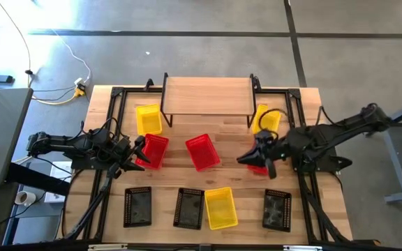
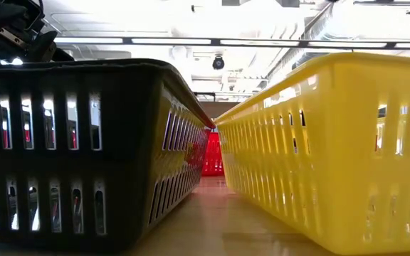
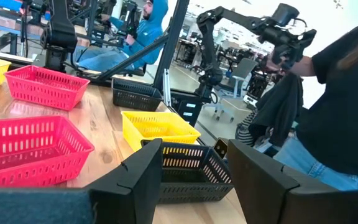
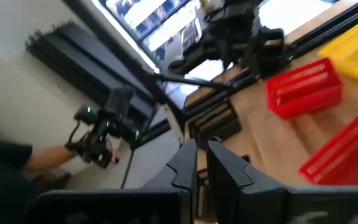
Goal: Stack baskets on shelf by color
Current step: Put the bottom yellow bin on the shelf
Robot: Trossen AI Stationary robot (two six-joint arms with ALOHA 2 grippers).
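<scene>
We find the baskets spread over the counter, none of them on the shelf. The shelf stands at the far middle edge of the counter, its plank top bare.

A yellow basket lies just beside the shelf's left legs, and another yellow one just beside its right legs. In the middle row we see a red basket on the left, a second red basket at the centre, and a third red one mostly hidden under the right arm. Along the near edge lie a black basket, a second black basket, a yellow basket touching or nearly touching it, and a further black basket well apart on the right.

The left hand sits at the left end of the left red basket; its fingers stand apart with nothing between them. The right hand hangs above the counter between the centre red basket and the hidden one; its fingers are nearly together and grip nothing.

Beyond the counter, a person in a blue hooded top sits in the room, and a person in a dark top stands close by.
</scene>
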